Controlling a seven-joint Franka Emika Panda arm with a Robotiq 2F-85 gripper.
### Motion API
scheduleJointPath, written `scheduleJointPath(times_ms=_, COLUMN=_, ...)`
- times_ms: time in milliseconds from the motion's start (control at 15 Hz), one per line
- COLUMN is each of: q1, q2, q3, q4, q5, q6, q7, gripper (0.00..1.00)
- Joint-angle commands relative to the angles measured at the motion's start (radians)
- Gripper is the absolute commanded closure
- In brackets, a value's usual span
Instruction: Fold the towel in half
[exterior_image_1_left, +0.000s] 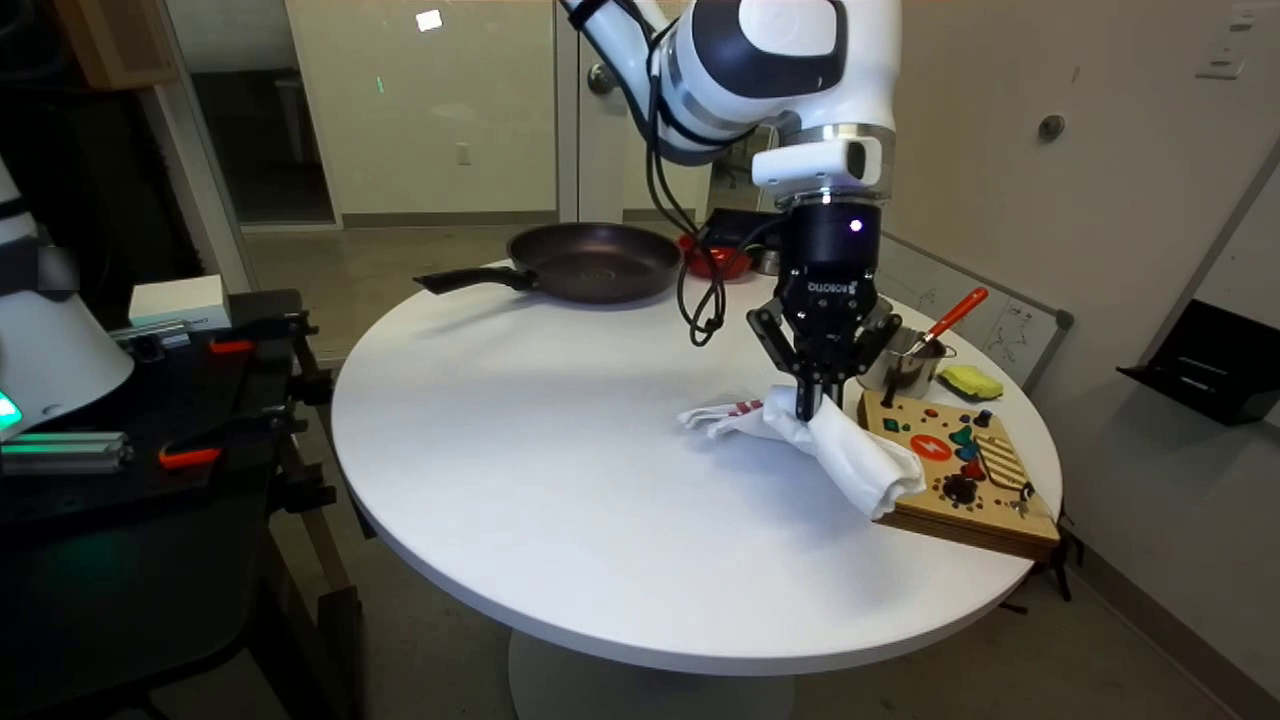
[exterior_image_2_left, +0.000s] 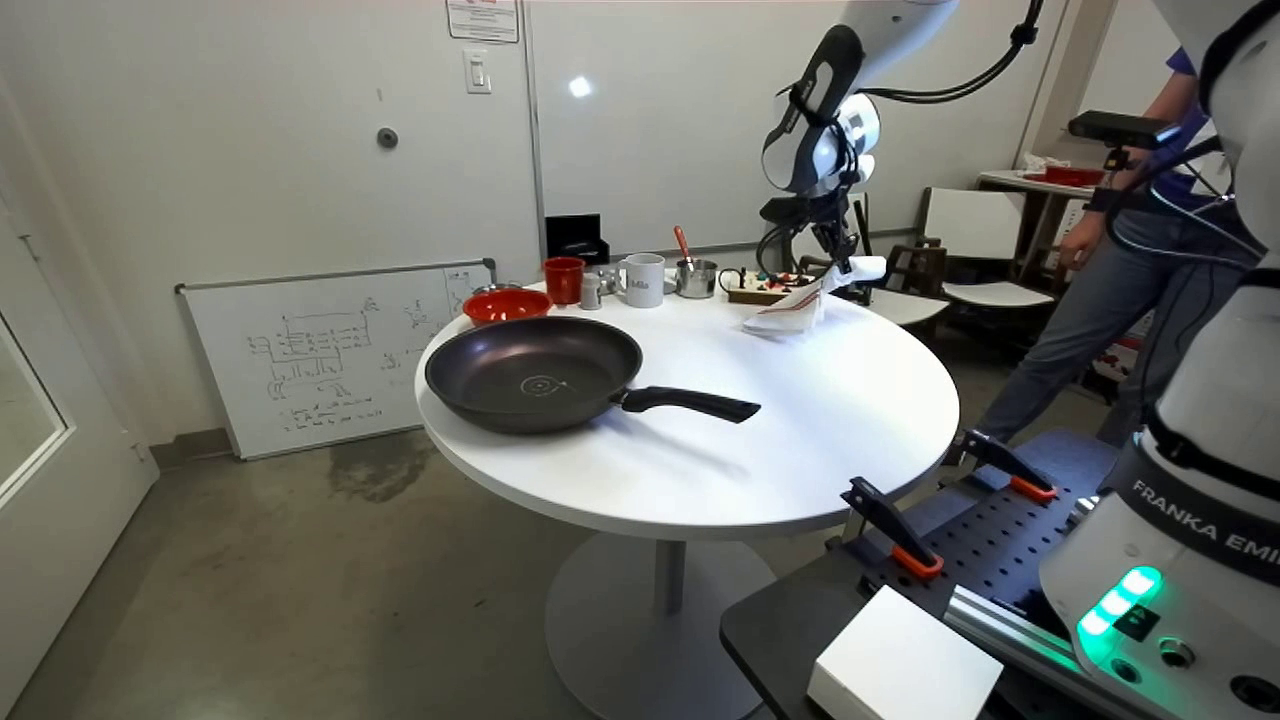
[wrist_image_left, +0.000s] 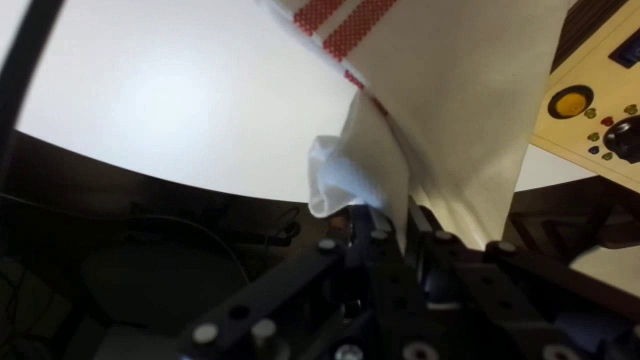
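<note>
Fingers (exterior_image_1_left: 805, 401): clenched on a bunched fold of the towel (exterior_image_1_left: 862, 458), tips down.
Towel: hangs from the grip over the worktop (exterior_image_1_left: 560, 500); red-striped part slants down to the surface, plain white part droops by the wooden board (exterior_image_1_left: 1000, 512); contact with it, cannot tell.
Frying pan (exterior_image_2_left: 530, 375): on the worktop, well apart from the cloth.

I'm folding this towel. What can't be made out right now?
Towel, layers pinched: hidden by the gripper in the wrist view.
Towel, far part: cut off by the wrist view's top edge.
Wooden panel: cut off by the wrist view's right edge.
Red-handled utensil, lower end: hidden by the metal pot in an exterior view.
Whiteboard, its writing: too small to read in an exterior view.
</note>
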Motion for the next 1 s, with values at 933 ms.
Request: scheduleJointPath(times_ms=933, q1=0.374, q2=0.055, q3=-0.369, q4=-0.1, q5=-0.637, q6=0.238, q7=0.435, gripper=0.96)
